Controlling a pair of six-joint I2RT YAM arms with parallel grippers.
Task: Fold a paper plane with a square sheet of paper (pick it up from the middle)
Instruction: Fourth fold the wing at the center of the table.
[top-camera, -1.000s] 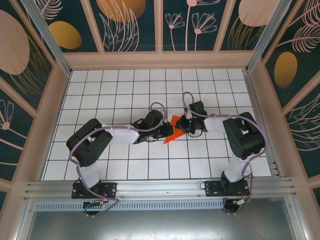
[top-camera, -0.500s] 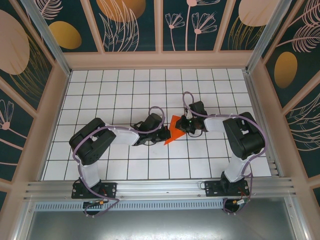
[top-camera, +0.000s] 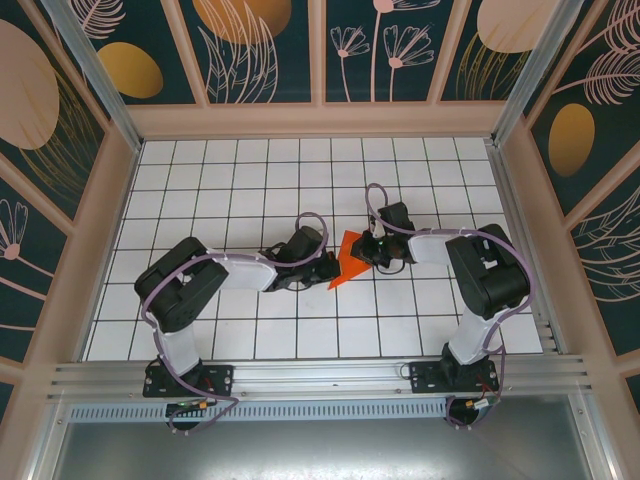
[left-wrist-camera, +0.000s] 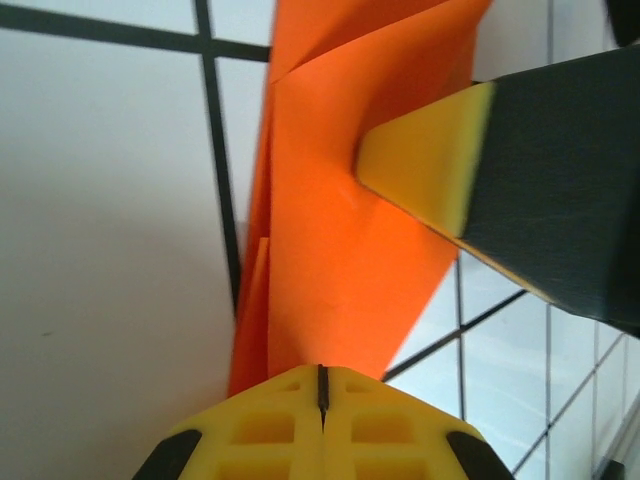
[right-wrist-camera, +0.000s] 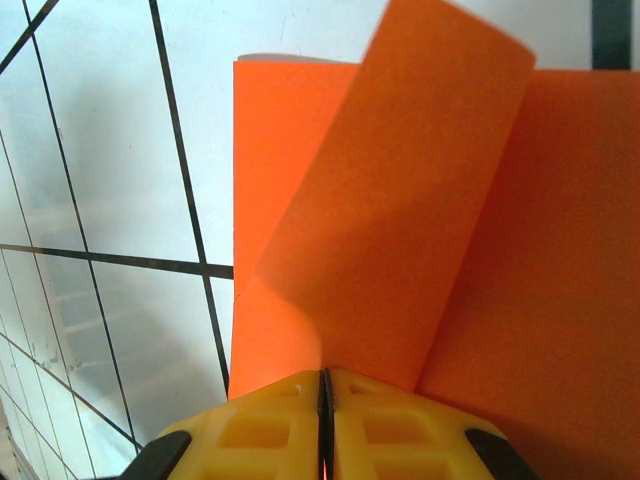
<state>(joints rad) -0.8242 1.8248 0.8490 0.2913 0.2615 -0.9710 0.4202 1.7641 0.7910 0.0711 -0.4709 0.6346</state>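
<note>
Here's the orange paper (top-camera: 349, 260), just right of the middle of the white tiled table (top-camera: 200, 180). It is folded to a point, and that tip aims at the table's near-left corner. Both arms reach in toward the table's middle and meet at the paper.

The left claw (top-camera: 332, 266) comes from the table's left side. Its yellow fingers are pressed flat together, only a hairline seam between them, right at the paper's edge. Whether any paper is caught in that seam, I cannot tell.

The right claw (top-camera: 366, 256) comes from the table's right side, and its fingers are also squeezed narrow. The right wrist camera shows a sliver of orange in their seam, but it does not have the paper pinched. A flap lifts up by those fingers, standing off the flat layer that lies on the table. On the left wrist camera, a yellow pad (left-wrist-camera: 425, 180) of the right claw touches the upper face of the paper.
</note>
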